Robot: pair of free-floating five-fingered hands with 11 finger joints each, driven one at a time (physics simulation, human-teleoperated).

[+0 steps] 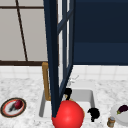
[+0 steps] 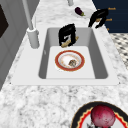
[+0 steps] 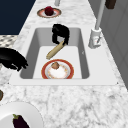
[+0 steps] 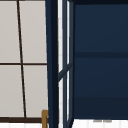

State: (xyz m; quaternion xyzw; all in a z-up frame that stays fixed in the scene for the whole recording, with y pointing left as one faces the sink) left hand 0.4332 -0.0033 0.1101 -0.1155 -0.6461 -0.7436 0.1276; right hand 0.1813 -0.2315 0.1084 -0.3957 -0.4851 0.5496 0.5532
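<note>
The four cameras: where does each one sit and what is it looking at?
Front view: faces the sink head-on; left hand and right hand show.
Left side view: looks along the sink from its left; one hand holds a tan brush.
Right side view: looks from the right at the same brush and the red-rimmed plate.
Upper view: faces the open cabinet door.
Both side views share the plate.

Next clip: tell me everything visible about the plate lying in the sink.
The plate is round, with a broad orange-red rim and a pale centre, glazed like ceramic. It lies flat on the floor of the sink, toward its right half. A small brownish lump sits on it near one edge. A tan stick-like object, held by the left hand, ends close by it; contact is unclear.
</note>
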